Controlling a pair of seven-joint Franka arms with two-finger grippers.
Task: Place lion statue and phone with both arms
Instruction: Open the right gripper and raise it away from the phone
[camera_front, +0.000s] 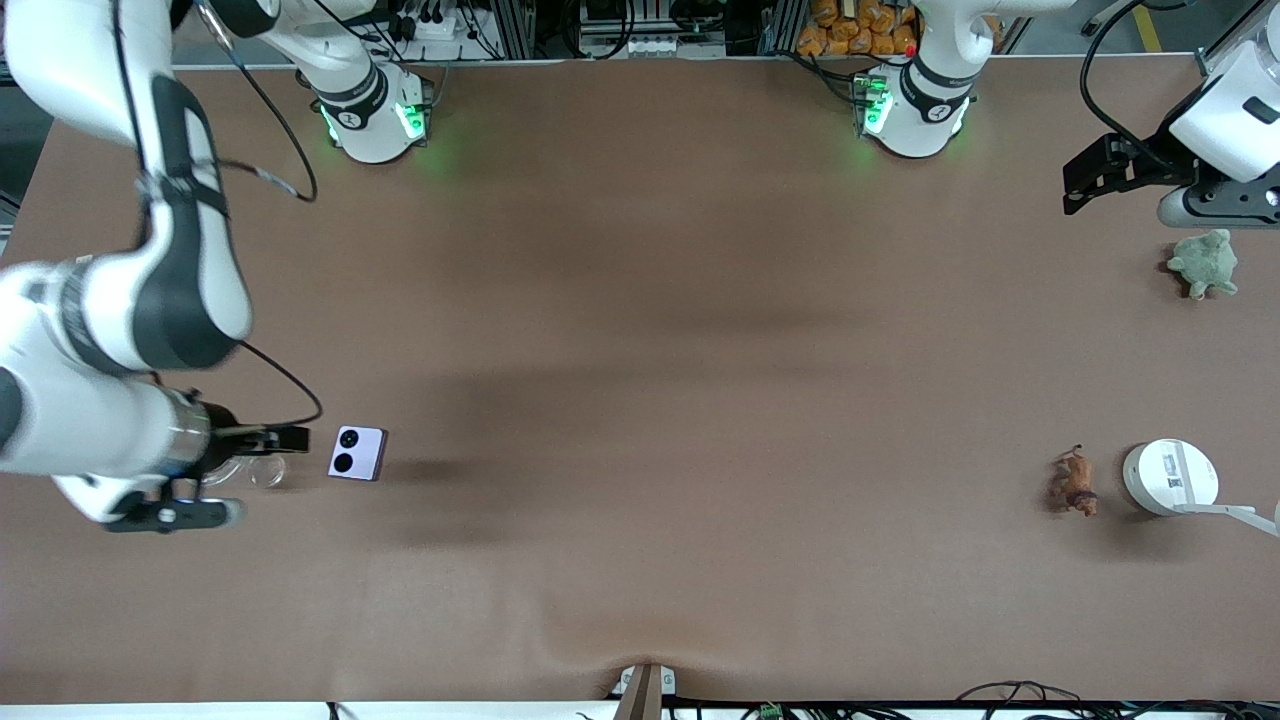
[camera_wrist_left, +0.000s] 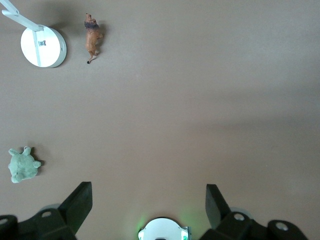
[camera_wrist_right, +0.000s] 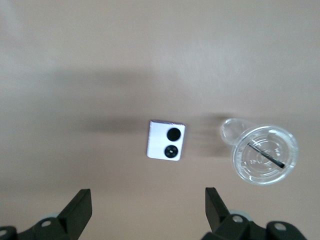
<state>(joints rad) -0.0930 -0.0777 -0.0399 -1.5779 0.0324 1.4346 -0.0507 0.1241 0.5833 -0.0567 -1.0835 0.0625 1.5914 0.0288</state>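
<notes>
Phone (camera_front: 357, 453) flat on table (camera_front: 640, 350) toward right arm's end, camera circles up, touching nothing. Right gripper (camera_front: 265, 440) hovering just beside phone, fingers (camera_wrist_right: 80, 210) spread wide, empty. Clear cup (camera_wrist_right: 263, 152) with lid standing on table beside phone, under right gripper in front view.

Lion (camera_front: 1073, 483) on table toward left arm's end, just beside round white device (camera_front: 1169, 477), not touching. Green plush turtle (camera_front: 1203, 263) farther from front camera than lion, well apart. Left gripper (camera_front: 1100, 175) up over table near turtle, fingers (camera_wrist_left: 80, 202) wide apart, holding nothing.
</notes>
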